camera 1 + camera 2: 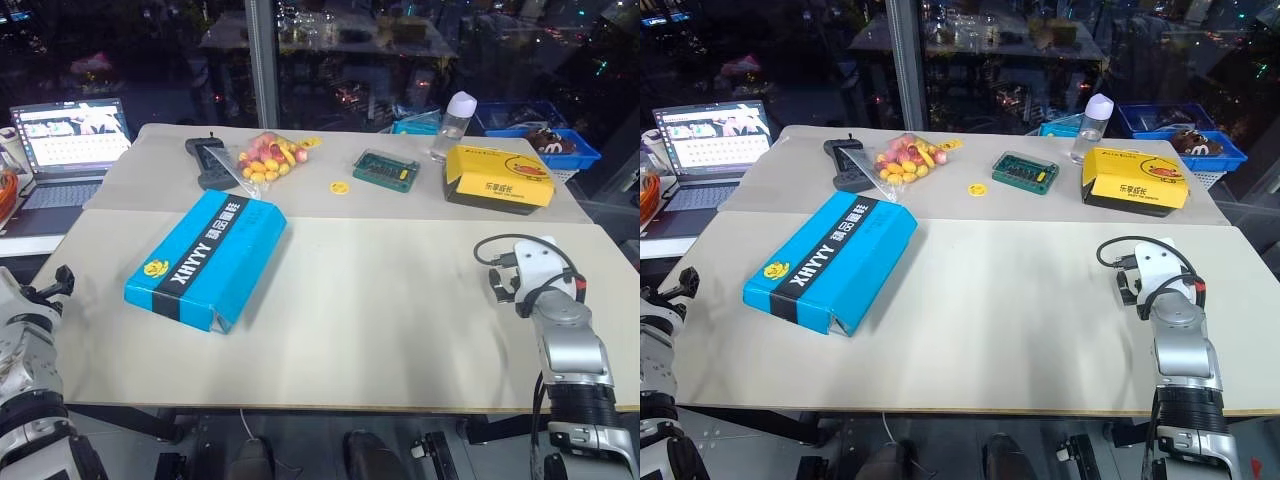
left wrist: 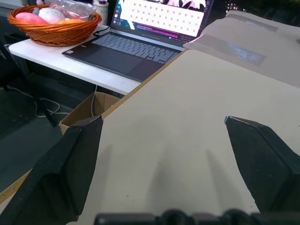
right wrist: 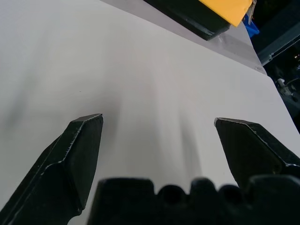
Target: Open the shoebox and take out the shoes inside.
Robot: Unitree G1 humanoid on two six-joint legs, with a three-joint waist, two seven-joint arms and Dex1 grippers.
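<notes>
While the shoebox [image 1: 207, 259] lies shut on the table [image 1: 380, 320], both grippers hover apart from it — left gripper [image 2: 164, 129] and right gripper [image 3: 158, 119] spread wide, empty.

Silver metal forearm on the right arm [image 1: 570, 350], ribbed black cuff below, white wrist housing looped by a black cable. Black, wedge-shaped fingers [image 3: 79, 154], matte, with bevelled tips, on both arms.

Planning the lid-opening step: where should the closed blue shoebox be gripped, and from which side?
Probably the lid's long edge on the large blue cardboard shoebox, from the side facing the right gripper. The box lies flat and closed, angled across the table; which side is hinged isn't visible.
</notes>
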